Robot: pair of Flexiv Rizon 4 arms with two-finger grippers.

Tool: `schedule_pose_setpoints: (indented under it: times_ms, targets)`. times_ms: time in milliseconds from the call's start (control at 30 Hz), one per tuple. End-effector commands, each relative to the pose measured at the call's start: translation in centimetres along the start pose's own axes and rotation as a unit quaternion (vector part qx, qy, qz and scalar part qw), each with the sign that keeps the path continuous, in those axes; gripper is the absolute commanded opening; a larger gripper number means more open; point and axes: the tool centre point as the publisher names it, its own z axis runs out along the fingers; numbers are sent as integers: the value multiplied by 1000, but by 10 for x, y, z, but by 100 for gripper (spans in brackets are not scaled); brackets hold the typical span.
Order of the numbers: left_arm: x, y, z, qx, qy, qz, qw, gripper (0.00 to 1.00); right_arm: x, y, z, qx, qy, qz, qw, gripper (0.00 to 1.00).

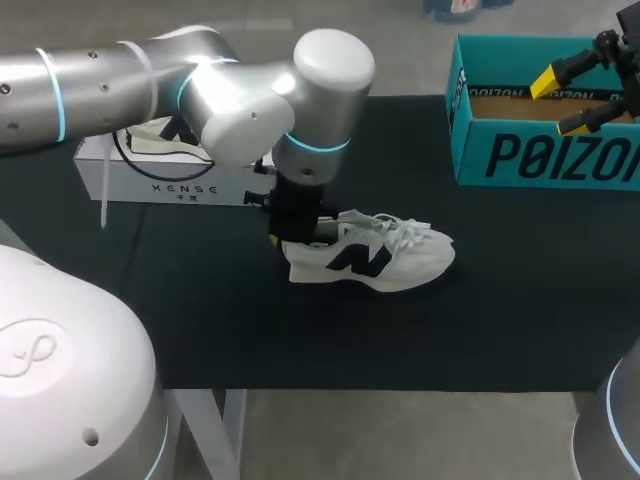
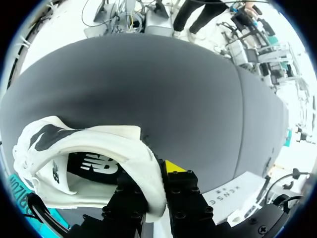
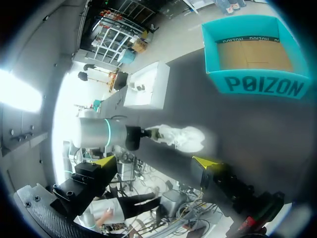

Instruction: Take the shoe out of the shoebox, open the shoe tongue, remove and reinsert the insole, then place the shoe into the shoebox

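A black table (image 1: 300, 340) is seen across the lower frame of the head view. At its centre a white shoe (image 1: 375, 258) is laid, toe toward the right. Its heel is gripped by the left gripper (image 1: 292, 238), and the heel wall appears to be pinched between the two fingers. Farther back, a white box (image 1: 170, 185) is set at upper left. At upper right the teal shoebox (image 1: 540, 155) is seen open. The right gripper (image 1: 562, 100) is held over it, fingers spread wide with nothing between.
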Motion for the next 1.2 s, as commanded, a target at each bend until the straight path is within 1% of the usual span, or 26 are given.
schedule_pose_setpoints:
  times_ms: [33,67,100,133,200,300,500,567,667,733,767,800,833,867,1200]
  targets:
    - [3,0,-3,-2,-12,9,1000,22,-1,2,0,1,-1,0,1000,100]
    - [4,0,-3,-3,-10,11,1000,39,-1,2,0,1,-1,0,1000,100]
    - [4,0,-5,-4,-11,12,1000,76,-1,2,0,1,-1,0,1000,100]
    - [4,1,-6,-6,-19,20,1000,100,-1,2,0,1,-1,0,1000,100]
    - [4,0,-9,-6,-17,20,1000,100,-1,2,0,1,-1,0,1000,100]
    - [4,-2,-16,-5,-28,24,999,100,-1,2,0,1,-1,0,1000,100]
    - [16,-5,-51,4,-50,-28,998,100,-1,2,0,1,-1,0,1000,100]
    - [21,-5,-61,13,-71,-70,995,100,-1,2,0,1,-1,0,1000,100]
    - [28,-4,-72,48,-97,-133,985,100,-1,2,0,1,-1,0,1000,100]
    - [34,-2,-81,67,-131,-173,974,100,-1,2,0,1,-1,0,1000,100]
    - [36,-1,-83,86,-161,-197,963,100,-1,2,0,1,-1,0,1000,100]
    - [39,0,-85,107,-196,-217,950,100,-1,2,0,1,-1,0,1000,100]
    - [40,0,-86,132,-244,-228,934,100,-1,2,0,1,-1,0,1000,100]
    - [40,0,-87,154,-288,-215,920,100,-1,2,0,1,-1,0,1000,100]
    - [40,0,-87,154,-288,-215,920,100,-1,2,0,1,-1,0,1000,100]
